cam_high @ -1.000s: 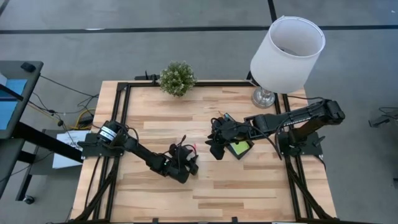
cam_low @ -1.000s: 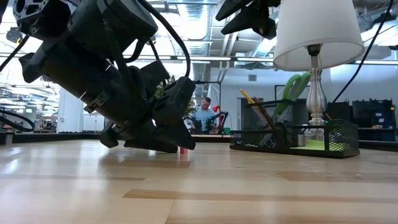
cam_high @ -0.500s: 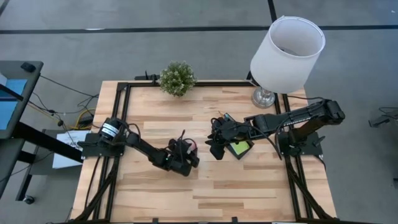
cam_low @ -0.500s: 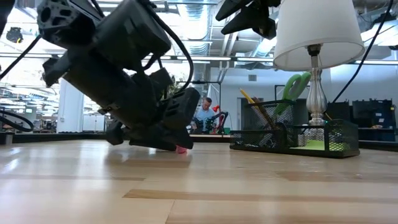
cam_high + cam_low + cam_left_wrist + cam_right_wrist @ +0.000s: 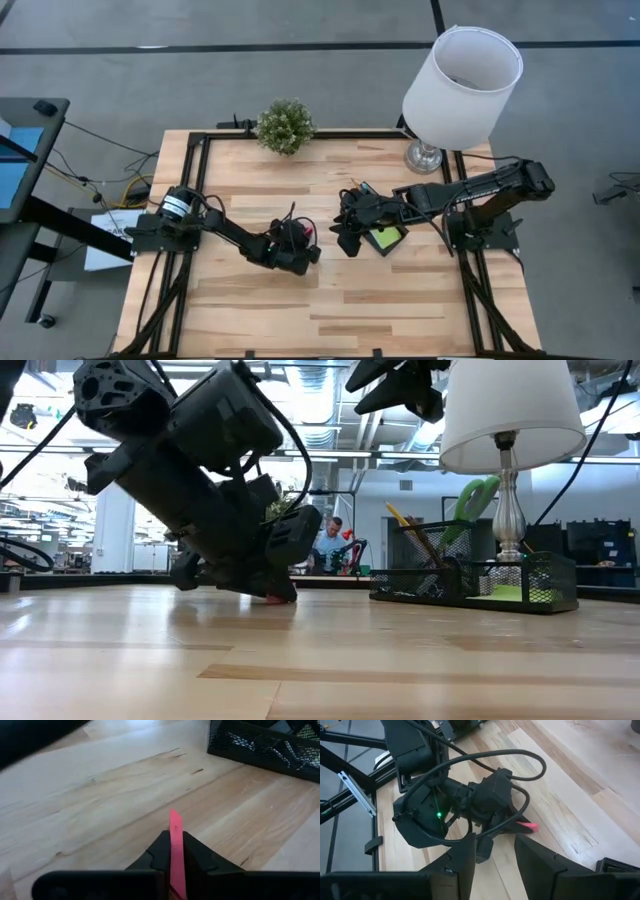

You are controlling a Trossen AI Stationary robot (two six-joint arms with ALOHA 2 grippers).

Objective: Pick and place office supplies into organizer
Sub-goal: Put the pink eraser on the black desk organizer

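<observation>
- My overhead feed is evenly lit, with soft, short shadows under both arms on the table [image 5: 330, 300].
- The low feed is backlit by bright ceiling lights in the room; the left arm [image 5: 190, 480] reads nearly as a silhouette, and the near tabletop is soft.
- Left wrist feed: the fingers [image 5: 160, 857] are blurred, the wood grain beyond sharper.
- Pale glare streaks the boards in both wrist feeds.

Open bare wood on the light wooden table [image 5: 400, 300] along the near side, and a clear strip between the left gripper [image 5: 305, 243] and the black mesh organizer tray [image 5: 385, 232]. Right gripper [image 5: 343, 238] hangs just beside the tray, crowding that side of it. The white-shaded lamp [image 5: 462, 75] overhangs the far right corner; the small green potted plant [image 5: 285, 126] stands at the far edge.
</observation>
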